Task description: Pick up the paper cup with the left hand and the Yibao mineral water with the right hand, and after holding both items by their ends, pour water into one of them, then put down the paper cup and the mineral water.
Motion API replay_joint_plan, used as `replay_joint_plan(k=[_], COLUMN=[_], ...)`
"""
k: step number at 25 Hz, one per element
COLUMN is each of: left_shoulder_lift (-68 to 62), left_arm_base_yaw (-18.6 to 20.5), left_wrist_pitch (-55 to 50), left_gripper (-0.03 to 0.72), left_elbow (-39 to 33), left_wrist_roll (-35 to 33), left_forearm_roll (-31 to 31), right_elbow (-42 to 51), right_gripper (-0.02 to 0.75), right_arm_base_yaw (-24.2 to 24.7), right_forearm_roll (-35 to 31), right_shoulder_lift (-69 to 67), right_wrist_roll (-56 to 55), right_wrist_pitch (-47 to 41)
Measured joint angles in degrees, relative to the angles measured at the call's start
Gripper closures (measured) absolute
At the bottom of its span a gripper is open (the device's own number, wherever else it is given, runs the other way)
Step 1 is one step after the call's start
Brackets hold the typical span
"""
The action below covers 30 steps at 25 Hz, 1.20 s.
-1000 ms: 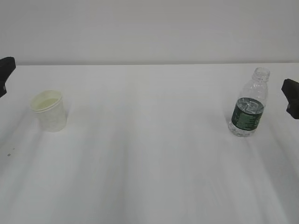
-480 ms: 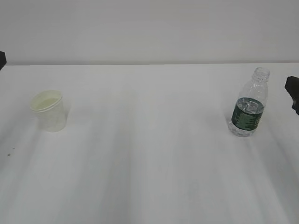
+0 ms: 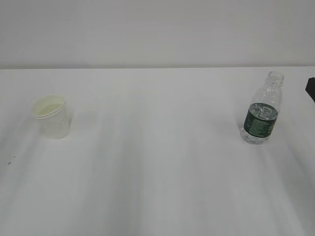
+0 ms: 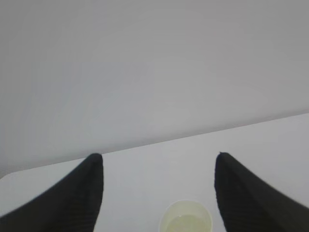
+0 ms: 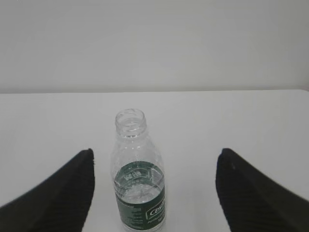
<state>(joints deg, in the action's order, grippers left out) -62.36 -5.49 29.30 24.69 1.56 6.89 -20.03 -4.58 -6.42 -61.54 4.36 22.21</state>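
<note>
The white paper cup (image 3: 51, 116) stands upright on the left of the white table, with pale liquid inside. In the left wrist view the paper cup (image 4: 186, 218) sits low in the frame, with my left gripper (image 4: 159, 162) open above and in front of it, touching nothing. The capless Yibao mineral water bottle (image 3: 262, 114) stands upright on the right, water up to its green label. In the right wrist view the bottle (image 5: 138, 176) stands between the wide-open fingers of my right gripper (image 5: 155, 155), apart from both. Only a dark sliver of the right hand (image 3: 311, 88) shows at the exterior view's edge.
The white table (image 3: 157, 167) runs back to a plain grey-white wall. A tiny dark speck (image 3: 9, 162) lies near the front left.
Both arms have drawn outward: the left one has left the exterior view and the right one has slid almost off its right edge. Cup and bottle have not moved.
</note>
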Motion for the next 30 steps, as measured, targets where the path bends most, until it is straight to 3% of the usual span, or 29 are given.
replay_joint_plan(k=[11,30], left_shoulder_lift=[5.6,11.9], left_arm_base_yaw=[0.0,0.0], left_wrist_pitch=[-6.2,-26.1], left_gripper=[0.179,0.186], left_elbow=[0.0,3.2], left_wrist_roll=[0.0,0.0], left_forearm_roll=[-1.7,-4.6], right_elbow=[-1.9,-5.3], right_gripper=[0.147,0.147], right_arm_base_yaw=[0.0,0.0], right_forearm_roll=[0.0,0.0], right_shoulder_lift=[6.1,8.8], right_wrist_roll=[1.0,1.0], right_wrist_pitch=[-8.9,-20.6])
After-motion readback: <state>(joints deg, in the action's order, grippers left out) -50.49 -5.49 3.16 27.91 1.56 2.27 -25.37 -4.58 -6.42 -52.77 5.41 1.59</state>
